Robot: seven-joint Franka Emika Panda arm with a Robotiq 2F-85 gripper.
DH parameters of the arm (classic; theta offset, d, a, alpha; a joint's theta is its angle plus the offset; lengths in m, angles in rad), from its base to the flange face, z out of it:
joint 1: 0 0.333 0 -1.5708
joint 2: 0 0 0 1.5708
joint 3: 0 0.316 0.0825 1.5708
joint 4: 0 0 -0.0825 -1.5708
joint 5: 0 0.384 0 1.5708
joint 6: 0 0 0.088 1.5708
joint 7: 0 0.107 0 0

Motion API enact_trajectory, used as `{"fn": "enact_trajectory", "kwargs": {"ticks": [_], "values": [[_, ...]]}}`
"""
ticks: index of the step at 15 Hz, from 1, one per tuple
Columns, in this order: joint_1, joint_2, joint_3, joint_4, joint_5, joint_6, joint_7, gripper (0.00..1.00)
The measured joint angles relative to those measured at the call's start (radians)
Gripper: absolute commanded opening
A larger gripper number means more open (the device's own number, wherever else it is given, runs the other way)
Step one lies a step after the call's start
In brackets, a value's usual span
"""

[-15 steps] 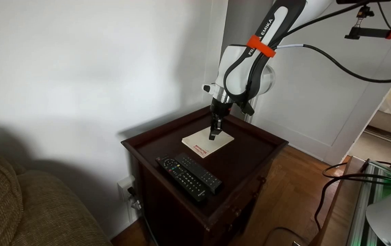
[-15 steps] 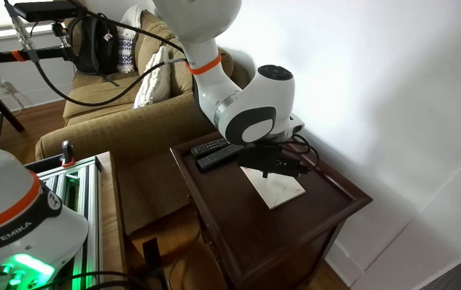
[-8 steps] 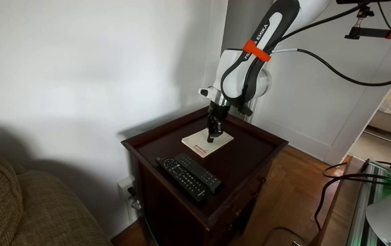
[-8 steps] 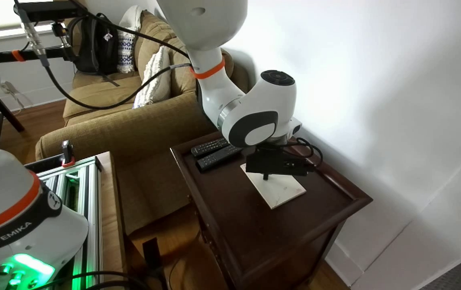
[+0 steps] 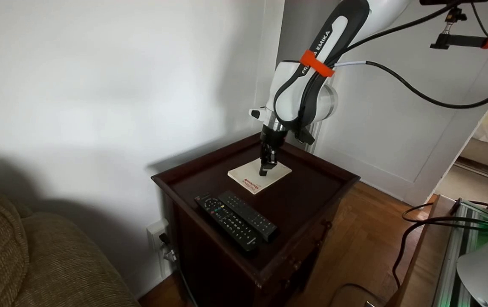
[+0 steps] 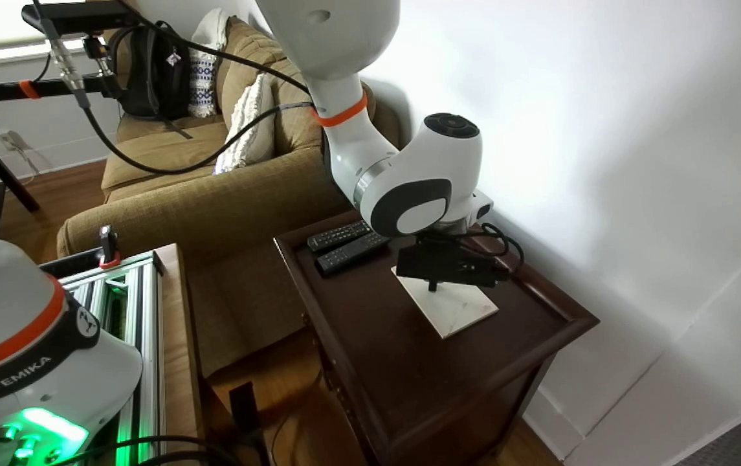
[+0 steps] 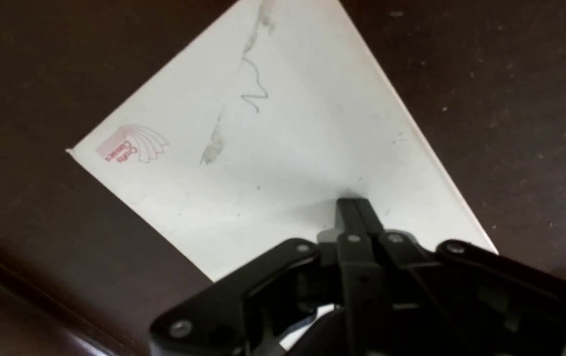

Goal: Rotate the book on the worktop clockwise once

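Note:
The cream-white book (image 5: 246,174) lies flat on the dark reddish-brown worktop (image 5: 312,183), with red print on its cover. In the wrist view the book (image 7: 302,133) stands at a slant, and its near part is hidden behind my gripper (image 7: 354,201). The two fingers are pressed together with nothing between them. Their tips point down onto the cover, inside its edges, and appear to touch it, with a shadow right at the tips. In an exterior view the wrist hardware covers part of the book (image 6: 454,310).
Two black remote controls, a longer one (image 5: 226,224) and a slimmer one (image 5: 250,217), lie side by side near the book. A raised rim (image 6: 564,333) borders the worktop. A white wall (image 5: 141,76) rises behind it, and a brown sofa (image 6: 215,200) stands close by.
My shut gripper has come down onto the cover over the last second. In the last half second the book has slid slightly along with the fingertips; any turn is too small to tell.

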Motion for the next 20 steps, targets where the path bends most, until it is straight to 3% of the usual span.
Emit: {"fn": "enact_trajectory", "kwargs": {"ticks": [5, 13, 20], "values": [[0.001, 0.000, 0.000, 0.002, 0.102, 0.000, 0.156, 0.00], [0.012, -0.006, -0.032, 0.001, 0.164, 0.001, 0.483, 0.00], [0.069, -0.032, -0.095, -0.034, 0.235, 0.001, 0.729, 0.00]]}}
